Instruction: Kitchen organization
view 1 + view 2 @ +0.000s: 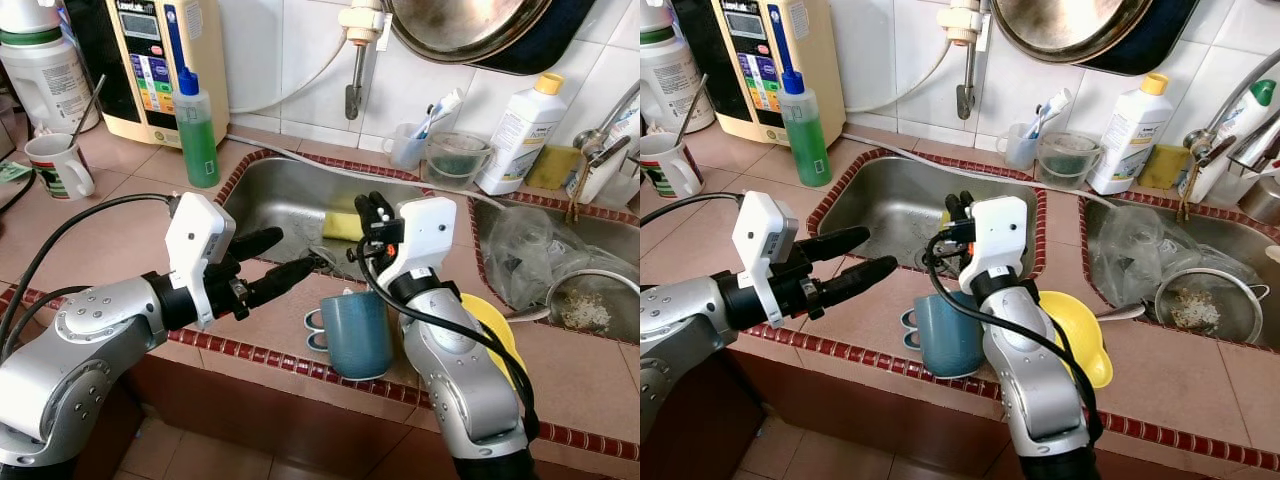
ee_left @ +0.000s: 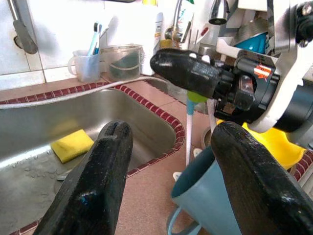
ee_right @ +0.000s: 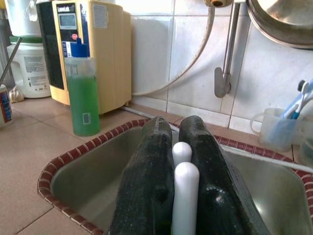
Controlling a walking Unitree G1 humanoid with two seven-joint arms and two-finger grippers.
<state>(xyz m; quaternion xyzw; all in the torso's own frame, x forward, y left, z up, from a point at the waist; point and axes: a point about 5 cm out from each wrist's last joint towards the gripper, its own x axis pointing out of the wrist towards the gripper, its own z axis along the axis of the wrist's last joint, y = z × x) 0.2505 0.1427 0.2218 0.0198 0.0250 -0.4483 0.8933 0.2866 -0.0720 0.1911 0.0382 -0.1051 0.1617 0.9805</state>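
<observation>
We are pinching a white-tipped object in our right gripper point(image 1: 375, 212), holding it above the blue mug point(image 1: 357, 333) standing on the table point(image 1: 110, 235) at the sink's point(image 1: 290, 200) front edge. Our left gripper point(image 1: 275, 262), fingers spread, is hovering just beside the mug. We judge the job barely begun: a yellow sponge point(image 2: 71, 145) is lying in the sink, and a strainer point(image 1: 1208, 305) is sitting in the other basin.

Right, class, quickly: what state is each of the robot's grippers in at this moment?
Left gripper: jaws open, holding nothing, beside the blue mug.
Right gripper: jaws closed on a white-tipped object above the mug.
</observation>
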